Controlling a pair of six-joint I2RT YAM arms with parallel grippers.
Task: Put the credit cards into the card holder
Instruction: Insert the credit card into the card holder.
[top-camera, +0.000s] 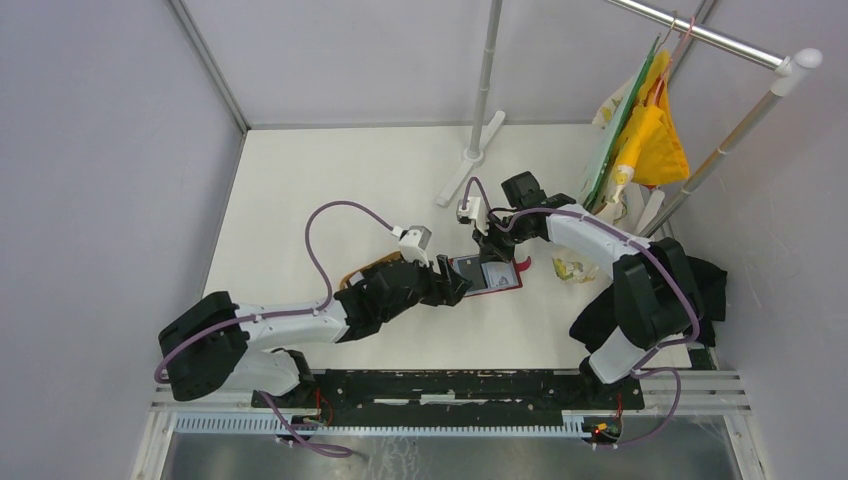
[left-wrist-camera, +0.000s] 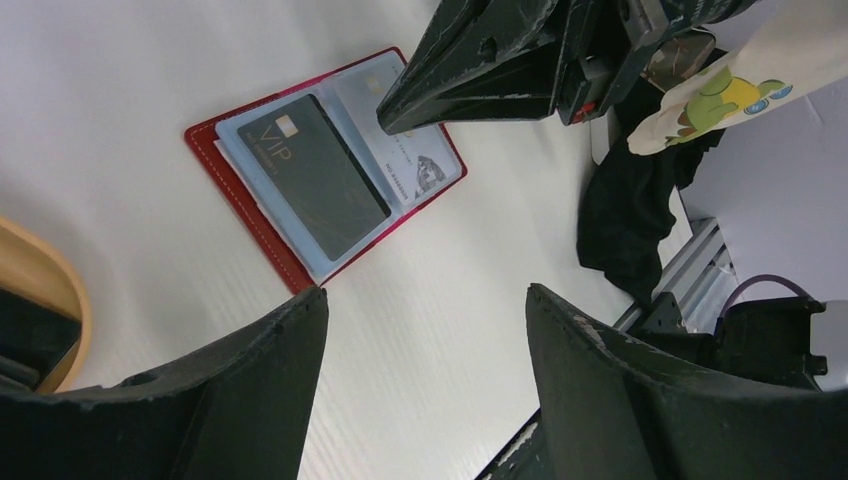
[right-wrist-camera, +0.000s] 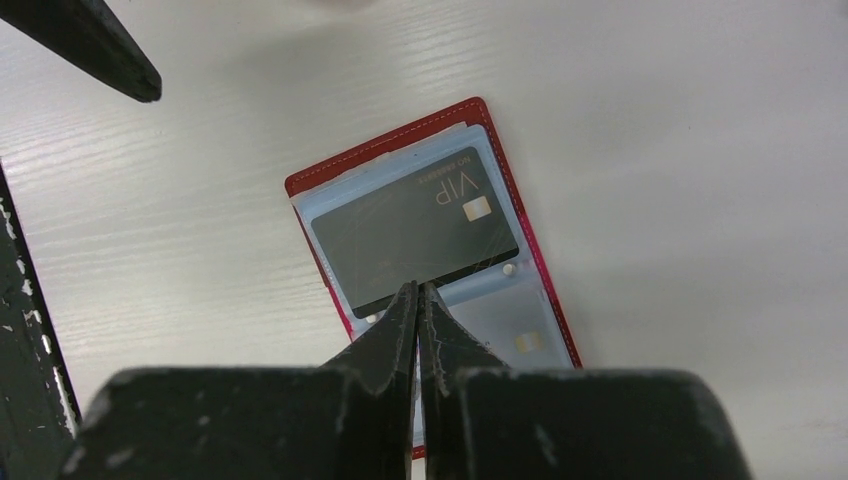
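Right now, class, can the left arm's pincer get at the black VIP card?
Probably yes: nothing lies between the open left pincer and the black card; the shut right pincer sits beside it.

Red leather-like card holder (left-wrist-camera: 240, 205), white-stitched, carries glossy translucent plastic pockets; the black card (right-wrist-camera: 415, 230) looks matt with a faint sheen. The white table (right-wrist-camera: 650, 200) shows a fine ribbed matt finish. At the holder's 8 o'clock, a smooth tan wooden tray (left-wrist-camera: 50, 290).

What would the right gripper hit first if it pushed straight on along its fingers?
Likely the card holder: the shut right gripper aims at its centre fold, beside the black VIP card's edge. How far above it the tips sit is unclear.
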